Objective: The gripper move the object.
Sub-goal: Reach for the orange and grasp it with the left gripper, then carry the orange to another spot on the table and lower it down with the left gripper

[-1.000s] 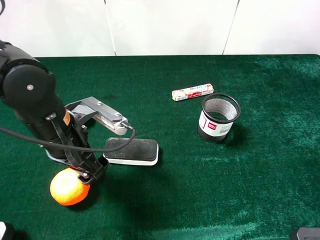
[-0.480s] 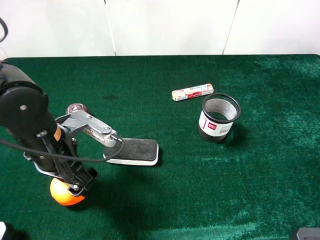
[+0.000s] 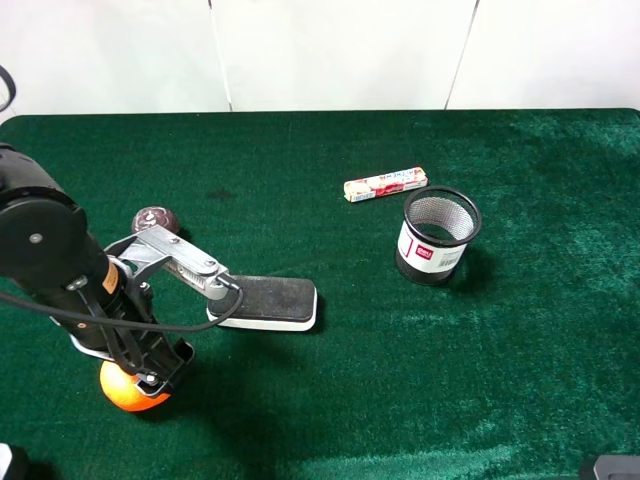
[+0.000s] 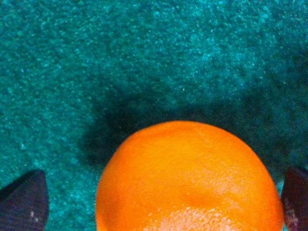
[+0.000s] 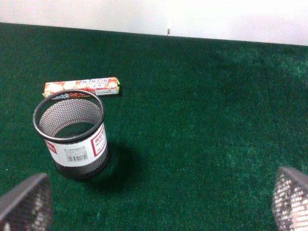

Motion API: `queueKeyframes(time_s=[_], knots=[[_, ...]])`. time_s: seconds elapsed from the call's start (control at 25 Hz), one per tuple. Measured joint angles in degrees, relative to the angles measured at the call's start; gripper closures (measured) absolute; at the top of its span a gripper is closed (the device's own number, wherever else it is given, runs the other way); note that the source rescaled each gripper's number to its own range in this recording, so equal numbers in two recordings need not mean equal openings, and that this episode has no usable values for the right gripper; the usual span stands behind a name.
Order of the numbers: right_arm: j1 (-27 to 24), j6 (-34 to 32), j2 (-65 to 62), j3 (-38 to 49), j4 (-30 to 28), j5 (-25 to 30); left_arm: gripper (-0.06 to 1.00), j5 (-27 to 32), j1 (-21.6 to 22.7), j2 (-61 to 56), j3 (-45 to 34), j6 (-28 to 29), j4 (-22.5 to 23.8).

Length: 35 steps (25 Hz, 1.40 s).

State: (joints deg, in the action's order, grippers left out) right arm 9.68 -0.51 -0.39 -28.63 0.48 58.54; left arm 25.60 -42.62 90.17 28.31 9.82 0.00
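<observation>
The bright orange fruit lies on the green cloth at the front left, mostly covered by my left arm. In the left wrist view the orange fills the lower middle, and my left gripper stands open around it. One dark fingertip is clear of the fruit, and the other fingertip is close beside it. In the exterior view the left gripper sits right on top of the orange. My right gripper is wide open and empty, well away from the fruit.
A small dark purple ball lies behind the left arm. A flat black-and-white pad lies just right of it. A black mesh cup and a candy roll stand at the right middle, and both show in the right wrist view.
My left arm has swung left and come down over the orange, covering more of it. The purple ball behind the arm has come into view.
</observation>
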Motion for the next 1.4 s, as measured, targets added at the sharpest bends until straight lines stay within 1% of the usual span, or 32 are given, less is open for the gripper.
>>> queueKeyframes(time_s=[0.12,0.24,0.32,0.56,0.72,0.76,0.8,0.88,0.92,1.2,1.4], knots=[[0.0,0.0,0.0,0.0,0.0,0.0,0.09,-0.4,0.0,0.0,-0.4,0.0,0.0],[0.0,0.0,0.0,0.0,0.0,0.0,0.13,-0.4,0.0,0.0,-0.4,0.1,0.0],[0.0,0.0,0.0,0.0,0.0,0.0,0.20,-0.1,0.0,0.0,-0.4,0.2,0.0],[0.0,0.0,0.0,0.0,0.0,0.0,0.46,1.6,0.0,0.0,-0.4,1.0,-0.3],[0.0,0.0,0.0,0.0,0.0,0.0,0.53,2.0,0.0,0.0,-0.4,1.5,-0.4],[0.0,0.0,0.0,0.0,0.0,0.0,0.56,2.0,0.0,0.0,-0.4,1.5,-0.4],[0.0,0.0,0.0,0.0,0.0,0.0,0.64,2.0,0.0,0.0,-0.4,1.5,-0.5],[0.0,0.0,0.0,0.0,0.0,0.0,0.91,2.0,0.0,0.0,-0.4,1.5,-0.6],[0.0,0.0,0.0,0.0,0.0,0.0,0.94,2.0,0.0,0.0,-0.4,1.5,-0.6],[0.0,0.0,0.0,0.0,0.0,0.0,0.94,2.0,0.0,0.0,-0.4,1.5,-0.7],[0.0,0.0,0.0,0.0,0.0,0.0,0.94,2.0,0.0,0.0,-0.4,1.7,-2.2]])
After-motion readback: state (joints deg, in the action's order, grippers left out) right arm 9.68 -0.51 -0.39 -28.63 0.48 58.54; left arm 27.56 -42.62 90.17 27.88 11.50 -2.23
